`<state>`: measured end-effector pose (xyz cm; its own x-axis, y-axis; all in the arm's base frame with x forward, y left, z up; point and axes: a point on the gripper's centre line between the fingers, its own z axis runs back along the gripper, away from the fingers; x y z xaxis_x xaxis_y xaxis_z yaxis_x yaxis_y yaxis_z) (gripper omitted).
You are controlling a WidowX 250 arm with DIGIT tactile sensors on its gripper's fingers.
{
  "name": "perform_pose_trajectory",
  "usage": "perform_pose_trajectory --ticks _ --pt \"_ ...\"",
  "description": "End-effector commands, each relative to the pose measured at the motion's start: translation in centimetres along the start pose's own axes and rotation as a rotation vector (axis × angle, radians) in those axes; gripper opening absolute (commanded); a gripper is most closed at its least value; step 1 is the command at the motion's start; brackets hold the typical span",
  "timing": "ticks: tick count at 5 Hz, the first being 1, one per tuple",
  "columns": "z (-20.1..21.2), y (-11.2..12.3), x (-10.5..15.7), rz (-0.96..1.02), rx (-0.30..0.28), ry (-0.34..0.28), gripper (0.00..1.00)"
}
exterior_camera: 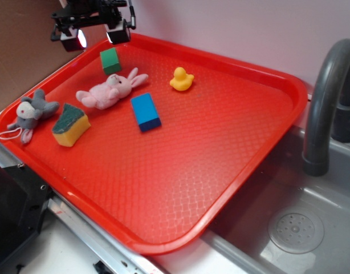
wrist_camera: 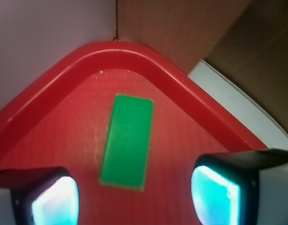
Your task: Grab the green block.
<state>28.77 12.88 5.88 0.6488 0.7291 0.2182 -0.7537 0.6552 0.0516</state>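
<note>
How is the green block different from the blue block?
The green block is smaller than the blue block. The green one sits up in the tray's far corner, right under the open pincer, while the blue one lies near the middle by the pink bunny. One is green, the other blue. Both are plain, smooth, box-shaped blocks resting on the red tray.

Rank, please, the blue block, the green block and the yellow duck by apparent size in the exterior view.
1. Blue block, clearly the largest.
2. Green block and yellow duck look about alike. Both sit farther from the camera than the blue block, so I would not rank them.
</note>
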Motion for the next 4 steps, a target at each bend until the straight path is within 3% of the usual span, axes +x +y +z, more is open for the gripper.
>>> perform_pose_trajectory --ticks 1,3,4 --pt "-1.3 0.7 2.3 0.014 -0.064 0.024 1.0" --pt "-3.8 0.0 2.3 -0.022 -0.102 0.166 0.94" --pt "-4.0 0.2 2.1 -0.037 -0.115 0.208 0.0"
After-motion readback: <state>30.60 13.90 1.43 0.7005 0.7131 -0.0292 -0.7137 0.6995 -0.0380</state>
